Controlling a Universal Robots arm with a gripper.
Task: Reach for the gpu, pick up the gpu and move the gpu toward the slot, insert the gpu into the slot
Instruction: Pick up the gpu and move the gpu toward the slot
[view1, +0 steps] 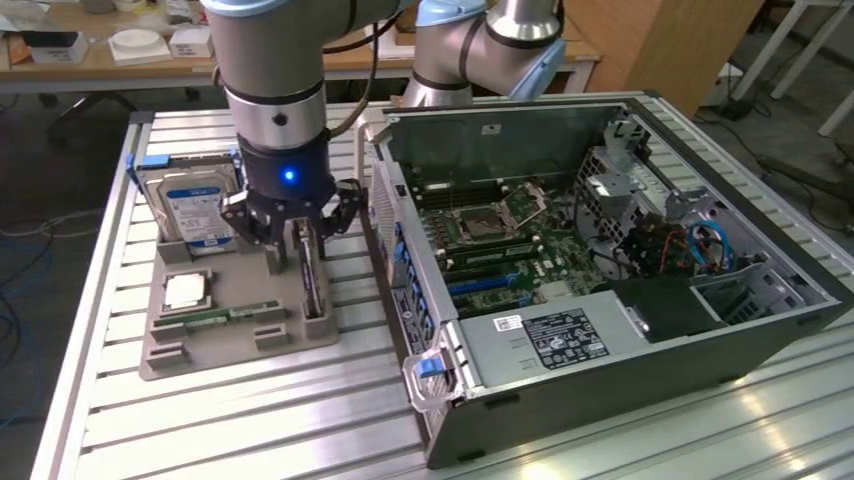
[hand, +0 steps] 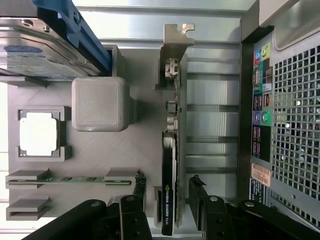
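The gpu (view1: 315, 285) stands on edge in a groove of the grey holder tray (view1: 227, 345), its silver bracket at the end away from me. In the wrist view the gpu (hand: 170, 150) runs between my two fingers (hand: 140, 184), with a gap on each side. My gripper (view1: 302, 228) (hand: 168, 186) is open and straddles the card's near end, holding nothing. The slot (view1: 491, 284) is a long narrow strip on the green motherboard inside the open computer case, to the exterior view's right of the tray.
On the tray also sit a blue-labelled hard drive (view1: 194, 208) (hand: 35, 50), a processor chip (view1: 186, 290) (hand: 40, 132) and a green memory stick (view1: 214, 318) (hand: 75, 178). The case's rear wall (view1: 400, 270) (hand: 290, 100) stands close beside the gpu. A second arm (view1: 481, 50) stands behind.
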